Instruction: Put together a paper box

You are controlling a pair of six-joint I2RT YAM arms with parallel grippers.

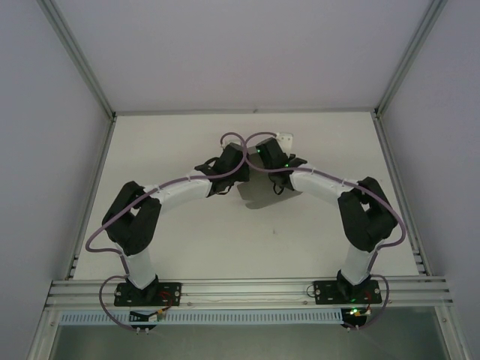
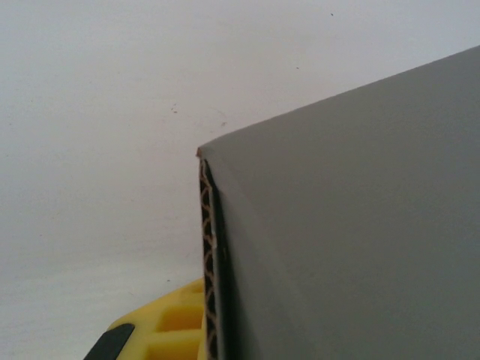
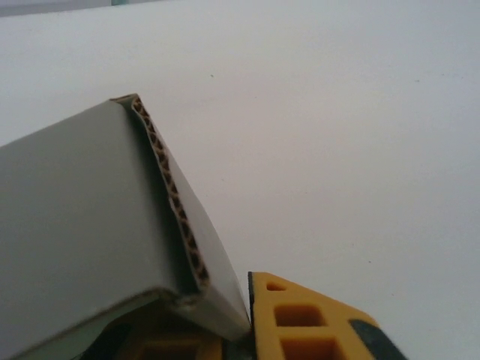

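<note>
Two robot arms meet over the far middle of the white worktop (image 1: 187, 240), sharing one piece of work: the paper box (image 1: 259, 193), plain grey corrugated card, sits between their wrists and well away from both bases. The left tool (image 1: 229, 176) is closed narrow on the card. In the left wrist view one yellow finger (image 2: 161, 326) lies just beside the raw fluted edge of a panel that rises up and off to the right; its partner is hidden behind that panel. The grip looks meant to anchor that side while the other arm works.

The right tool (image 1: 270, 166) comes in from the opposite side. Its wrist view shows a wall of the box folded over on itself, with the fluted edge running down to a corner caught between a yellow finger (image 3: 300, 322) on the right and more yellow below the card on the left. The jaws stand narrow and appear to pinch that fold, probably to press the crease so the wall stands.

The box is part-formed, with walls tilted rather than square. The small white pieces just beyond the tools are parts of the grippers.
</note>
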